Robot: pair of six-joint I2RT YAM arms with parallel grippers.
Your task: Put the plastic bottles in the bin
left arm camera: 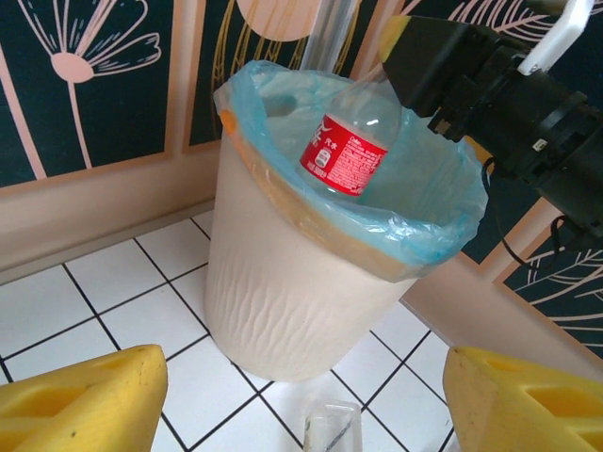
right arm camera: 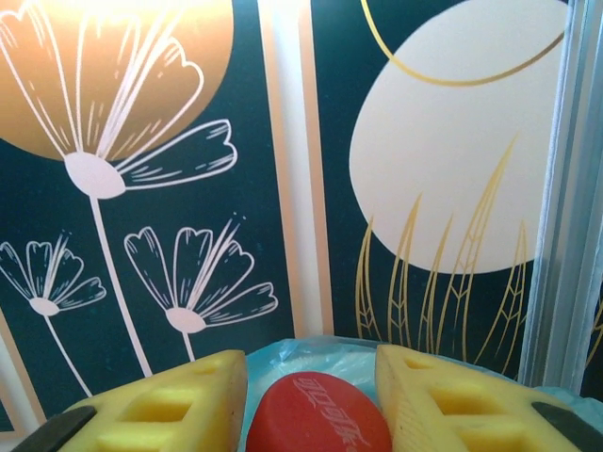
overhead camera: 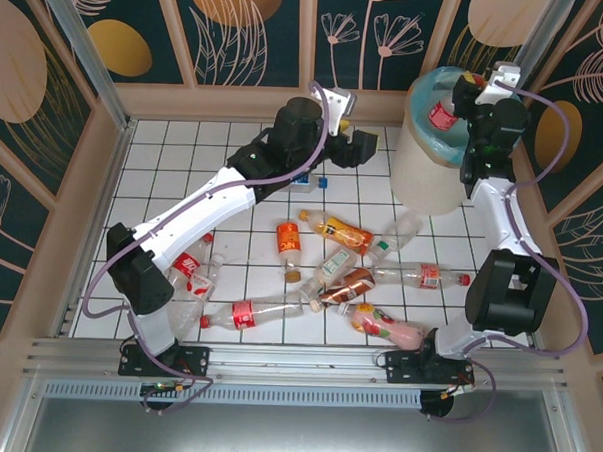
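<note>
The cream-white bin (overhead camera: 424, 176) with its turquoise liner stands at the back right, also close up as the bin (left arm camera: 283, 273). A clear bottle with a red label (left arm camera: 344, 155) stands tilted inside the bin, under my right gripper (overhead camera: 470, 91). The right gripper (right arm camera: 311, 400) is opening around that bottle's red cap (right arm camera: 318, 414). My left gripper (overhead camera: 357, 146) hangs open left of the bin with nothing between its fingers. Several bottles lie on the tiled floor, among them an orange-labelled one (overhead camera: 289, 238), a red-labelled one (overhead camera: 243, 313) and a pink one (overhead camera: 389, 327).
A small clear bottle end (left arm camera: 332, 428) lies on the tiles just before the bin, well below my left fingers (left arm camera: 85, 400). Crushed bottles (overhead camera: 192, 266) lie beside the left arm's base. Wooden walls with flower panels close the floor on three sides.
</note>
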